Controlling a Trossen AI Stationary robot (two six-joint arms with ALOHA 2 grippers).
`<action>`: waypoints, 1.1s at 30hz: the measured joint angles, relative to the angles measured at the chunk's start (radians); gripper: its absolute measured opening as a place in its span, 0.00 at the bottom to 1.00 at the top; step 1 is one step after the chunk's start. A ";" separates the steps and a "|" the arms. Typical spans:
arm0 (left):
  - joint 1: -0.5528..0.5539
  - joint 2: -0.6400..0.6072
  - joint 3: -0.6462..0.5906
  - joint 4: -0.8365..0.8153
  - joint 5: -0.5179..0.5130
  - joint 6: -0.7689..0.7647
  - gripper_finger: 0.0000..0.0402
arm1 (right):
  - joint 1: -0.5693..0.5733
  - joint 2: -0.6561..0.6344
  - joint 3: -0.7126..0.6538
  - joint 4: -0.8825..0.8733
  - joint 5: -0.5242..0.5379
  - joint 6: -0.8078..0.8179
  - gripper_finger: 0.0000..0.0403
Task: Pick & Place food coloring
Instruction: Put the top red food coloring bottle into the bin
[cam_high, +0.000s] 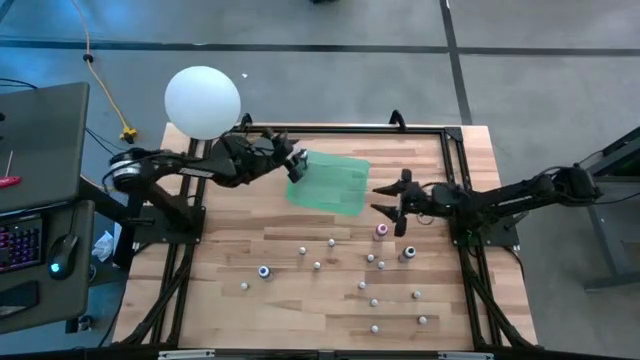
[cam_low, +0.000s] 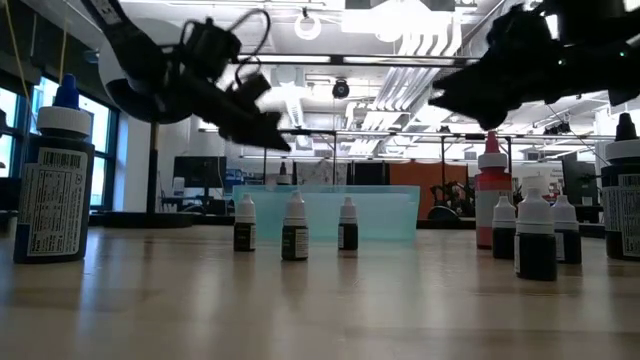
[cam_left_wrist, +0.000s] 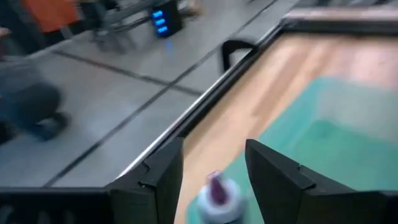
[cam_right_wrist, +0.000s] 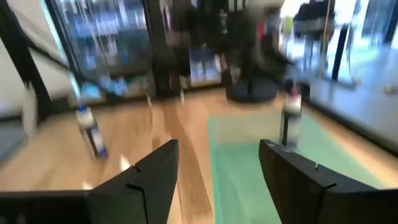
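Left gripper (cam_high: 297, 165) at upper centre of the high view, over the left edge of the green tray (cam_high: 335, 185), fingers closed on a small purple-topped bottle (cam_left_wrist: 217, 196); in the left wrist view that bottle is seen between the two dark fingers (cam_left_wrist: 163, 180), cap toward the fingertips, long axis running along the fingers. Right gripper (cam_high: 388, 198) at centre right of the high view, just off the tray's right edge, fingers part open and holding nothing; pink-topped bottle (cam_high: 380, 231) just below it in the frame, apart from the fingertips, and a blue-topped bottle (cam_high: 408, 253) lower right of that. Another blue-topped bottle (cam_high: 264, 271) lower left of centre, well apart from both grippers. Small whitish bottles (cam_high: 374, 302) scattered across the lower half of the wooden table (cam_high: 230, 230), from centre to lower right, none touching another. All loose bottles upright, caps up, long axes vertical, as plain in the low view: three little dark-filled ones (cam_low: 293, 230) in a row at centre before the tray, a red one (cam_low: 491, 200) and more small ones (cam_low: 536, 240) at right, a large blue-capped bottle (cam_low: 56, 180) at far left. Large white globe (cam_high: 202, 101) at upper left of the high view, beside the left arm. In the right wrist view, one bottle (cam_right_wrist: 290, 115) upright above the tray's far side, another (cam_right_wrist: 89, 130) upright on bare wood.
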 joint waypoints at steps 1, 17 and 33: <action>0.000 -0.036 0.000 -0.031 0.025 -0.011 0.43 | 0.000 0.016 0.022 -0.046 0.000 -0.003 0.54; 0.000 -0.440 0.000 -0.370 0.311 -0.069 0.43 | 0.000 0.126 0.084 -0.235 -0.288 -0.128 0.47; 0.000 -0.435 0.000 -0.372 0.312 -0.069 0.43 | 0.000 0.126 0.084 -0.309 -0.294 -0.126 0.12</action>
